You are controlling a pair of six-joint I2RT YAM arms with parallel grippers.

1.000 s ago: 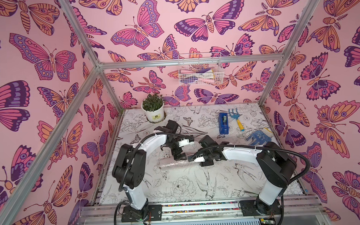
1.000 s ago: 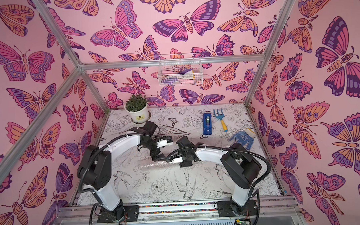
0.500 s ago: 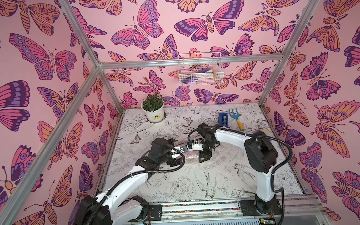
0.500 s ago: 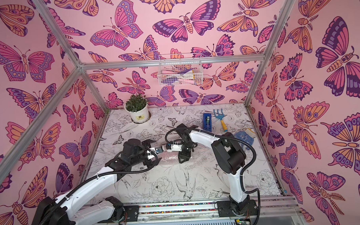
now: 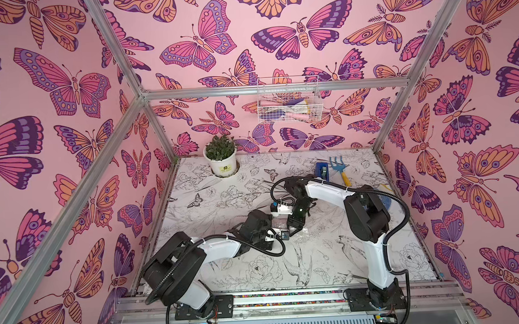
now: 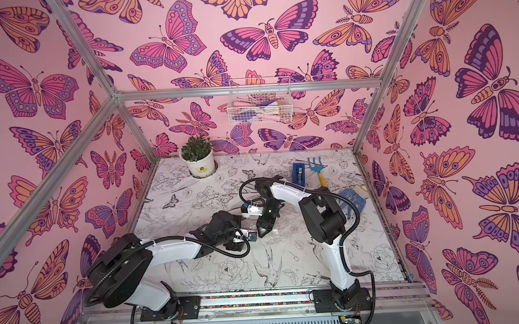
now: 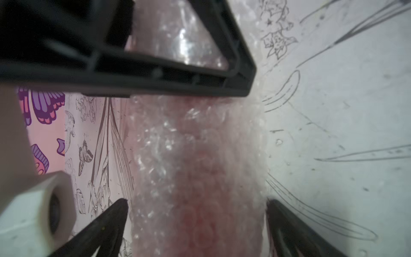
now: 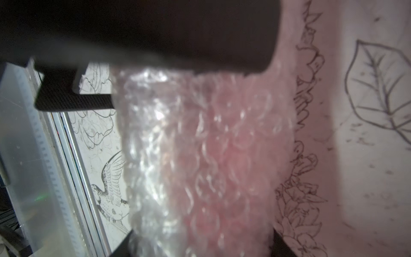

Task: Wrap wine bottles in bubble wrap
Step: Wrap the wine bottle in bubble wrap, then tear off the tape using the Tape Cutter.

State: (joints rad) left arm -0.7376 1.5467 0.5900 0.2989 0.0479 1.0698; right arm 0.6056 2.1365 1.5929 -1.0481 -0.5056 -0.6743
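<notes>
The bubble wrap (image 7: 195, 166) lies rolled into a whitish-pink bubbly tube on the mat, mid-table. The wine bottle is hidden inside it; only a red tint shows through. My left gripper (image 7: 198, 211) is open and straddles one end of the roll, a finger (image 7: 111, 224) close beside each side. My right gripper (image 8: 203, 242) is shut on the roll (image 8: 211, 155) further along, its fingers pressed into both sides. In both top views the left gripper (image 5: 277, 227) (image 6: 244, 228) and the right gripper (image 5: 294, 226) (image 6: 265, 229) meet over the roll (image 5: 309, 229).
A potted plant (image 5: 221, 158) stands at the back left. A blue tape dispenser (image 5: 321, 170) and a blue hand rake (image 5: 340, 168) lie at the back right, with a blue glove (image 6: 353, 199) near the right wall. A wire basket (image 5: 289, 102) hangs on the back wall.
The left arm has dropped low and now reaches in from the front left. The right arm has swung to arch over from the back right. The roll has shifted a little to the right.
</notes>
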